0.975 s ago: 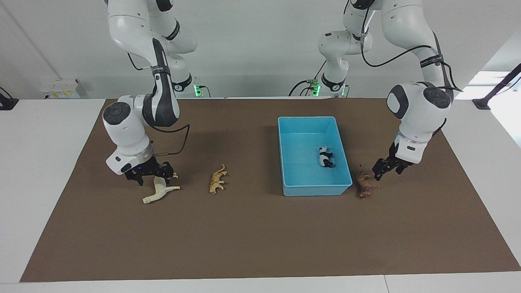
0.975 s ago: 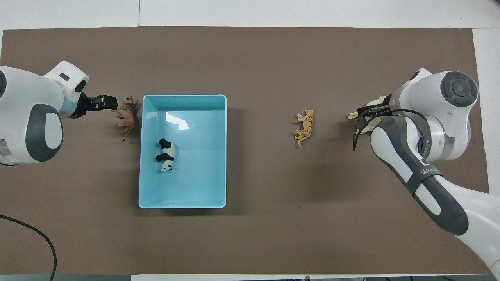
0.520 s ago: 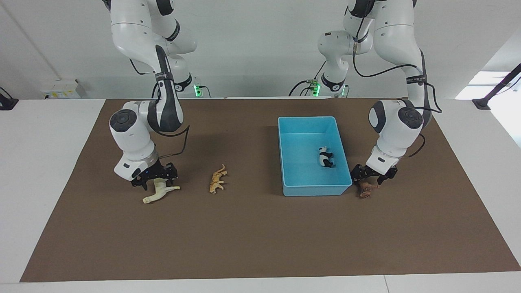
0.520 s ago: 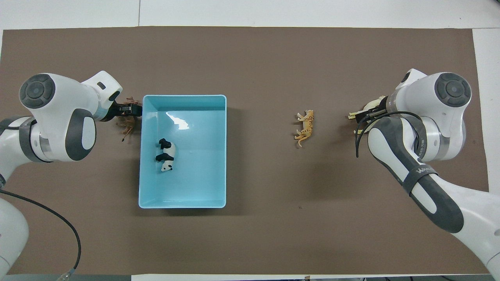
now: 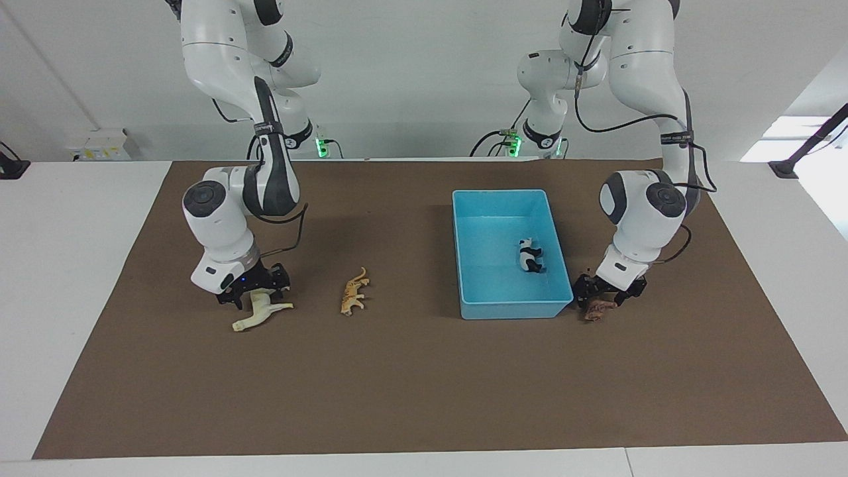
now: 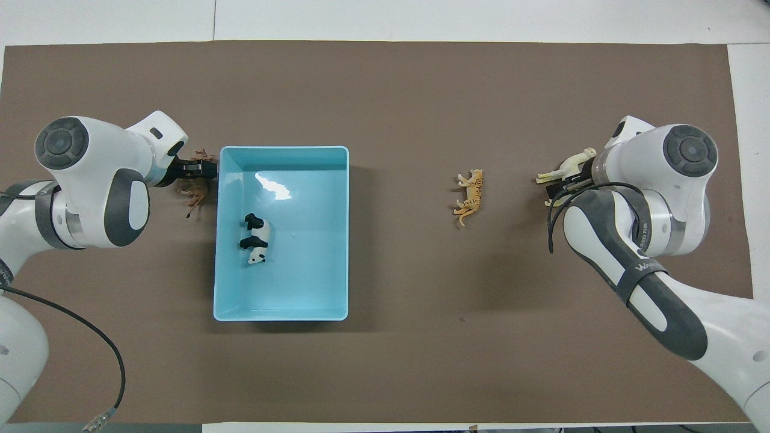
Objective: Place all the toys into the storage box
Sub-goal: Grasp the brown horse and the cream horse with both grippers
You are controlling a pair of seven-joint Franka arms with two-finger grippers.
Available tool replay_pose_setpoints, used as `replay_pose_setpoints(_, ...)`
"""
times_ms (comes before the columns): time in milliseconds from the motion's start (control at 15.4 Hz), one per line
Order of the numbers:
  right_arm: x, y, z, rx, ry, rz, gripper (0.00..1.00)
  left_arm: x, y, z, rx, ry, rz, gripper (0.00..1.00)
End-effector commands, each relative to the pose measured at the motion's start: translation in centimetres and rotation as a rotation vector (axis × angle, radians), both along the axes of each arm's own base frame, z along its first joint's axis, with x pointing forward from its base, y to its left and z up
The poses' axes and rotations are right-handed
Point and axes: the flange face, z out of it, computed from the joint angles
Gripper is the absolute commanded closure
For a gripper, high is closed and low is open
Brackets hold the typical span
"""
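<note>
The light blue storage box holds the black-and-white panda. The brown lion lies on the mat beside the box, toward the left arm's end. My left gripper is low over it, open, with a finger on each side. The cream-white horse lies toward the right arm's end. My right gripper is low over its hindquarters, open. The orange striped tiger lies between horse and box.
A brown mat covers the white table. The box's wall stands close beside the left gripper. A grey cable loops at the left arm's corner in the overhead view.
The left gripper moved from beside the lion toward the box and came down over it. The right gripper shifted slightly and lowered onto the horse. No toy has moved.
</note>
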Motion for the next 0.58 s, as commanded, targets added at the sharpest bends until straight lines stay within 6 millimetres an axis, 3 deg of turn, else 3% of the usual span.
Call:
replay_pose_setpoints(0, -0.4, -0.1, -0.3, 0.003, -0.009, 0.008, 0.86, 0.4, 0.2, -0.1, 0.001, -0.015, 0.042, 0.96)
replay_pose_setpoints(65, -0.4, -0.1, -0.3, 0.005, -0.011, -0.001, 1.0, 0.5, 0.2, 0.1, 0.0, -0.015, 0.042, 1.0)
replay_pose_setpoints(260, -0.3, 0.1, -0.1, 0.005, -0.009, 0.002, 1.0, 0.9, 0.3, 0.7, 0.002, 0.005, 0.044, 1.0)
replay_pose_setpoints(390, 0.1, 0.3, 0.4, 0.006, -0.014, 0.002, 1.0, 1.9, 0.4, 2.8, 0.004, 0.034, 0.047, 1.0)
replay_pose_setpoints(520, 1.3, 0.3, 2.2, 0.006, -0.021, 0.001, 1.0, 3.0, 1.6, 5.4, 0.003, 0.059, 0.068, 1.0)
